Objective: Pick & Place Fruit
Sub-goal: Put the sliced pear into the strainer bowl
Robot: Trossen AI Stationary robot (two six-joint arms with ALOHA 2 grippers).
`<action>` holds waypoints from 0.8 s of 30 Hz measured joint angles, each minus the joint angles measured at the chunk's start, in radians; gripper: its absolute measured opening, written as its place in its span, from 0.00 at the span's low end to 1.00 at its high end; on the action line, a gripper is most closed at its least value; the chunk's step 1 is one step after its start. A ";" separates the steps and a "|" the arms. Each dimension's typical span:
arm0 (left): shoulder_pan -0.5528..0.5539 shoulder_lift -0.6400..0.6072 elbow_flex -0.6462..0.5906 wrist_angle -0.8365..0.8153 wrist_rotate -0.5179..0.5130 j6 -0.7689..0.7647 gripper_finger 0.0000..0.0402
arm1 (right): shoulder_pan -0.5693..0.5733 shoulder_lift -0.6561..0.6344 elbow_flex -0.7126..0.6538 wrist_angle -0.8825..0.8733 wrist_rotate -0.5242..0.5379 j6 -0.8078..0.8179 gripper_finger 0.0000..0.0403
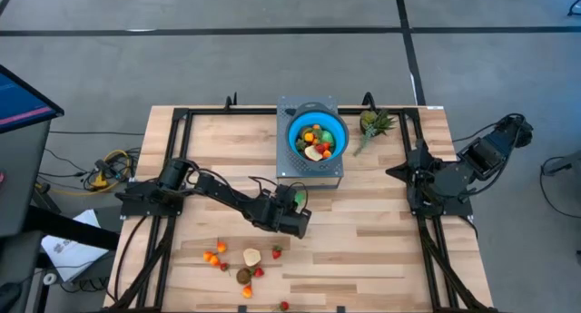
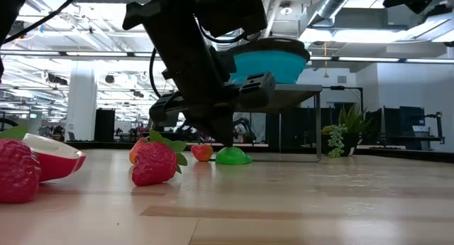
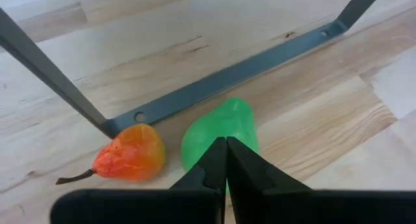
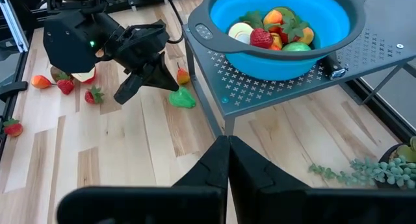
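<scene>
- My left gripper (image 3: 226,160) has its fingers pressed together with nothing between them, and it hangs low over the wooden table (image 1: 381,240), just in front of the grey metal stand (image 4: 273,81)
- Right past my closed fingertips lies a green pear-shaped fruit (image 3: 218,134), and in my left wrist view the tips overlap its near edge; I cannot tell whether they touch it
- Just beside that green piece lies an orange-red pear (image 3: 130,154) with a short stem, close to the foot of the stand's leg
- Farther out, toward the table's near edge, loose fruit (image 1: 250,263) lies scattered: strawberries, small orange pieces, a pale slice and a brown one
- In the low view a strawberry (image 2: 154,162) with green leaves lies on the wood in front of my left arm
- The blue bowl (image 1: 295,136) stands on top of the stand and already holds several fruits
- A spiky green-leaved piece (image 1: 372,122) lies just beside the stand
- My right gripper (image 4: 227,156) is closed and empty too, held at the table's right side, well apart from the fruit
</scene>
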 joint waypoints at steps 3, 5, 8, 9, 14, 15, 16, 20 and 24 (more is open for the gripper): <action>0.000 0.000 -0.014 0.024 -0.002 0.000 0.00 | 0.000 0.000 0.000 0.000 0.000 0.001 0.00; -0.002 0.000 -0.026 0.046 -0.009 0.000 0.00 | 0.000 0.000 0.000 0.000 0.000 0.001 0.00; -0.016 0.000 -0.027 0.055 -0.003 0.000 0.00 | 0.000 0.000 0.000 0.000 0.000 0.001 0.00; -0.023 0.000 -0.027 0.058 0.002 0.000 0.00 | 0.000 0.000 0.000 0.000 0.000 0.001 0.00; -0.090 -0.004 -0.027 0.068 0.044 0.000 0.00 | 0.000 0.000 0.000 0.000 0.000 0.001 0.00; -0.106 -0.010 -0.027 0.069 0.053 0.000 0.00 | 0.000 0.000 0.000 0.000 0.000 0.000 0.00; -0.123 -0.013 -0.027 0.067 0.064 0.000 0.00 | 0.000 0.000 0.000 0.000 0.000 0.001 0.00; -0.183 -0.029 -0.029 0.076 0.085 -0.004 0.00 | 0.000 0.000 0.000 0.000 0.000 0.000 0.00; -0.209 -0.051 -0.031 0.077 0.086 -0.003 0.00 | 0.000 0.000 0.000 0.000 0.000 0.000 0.00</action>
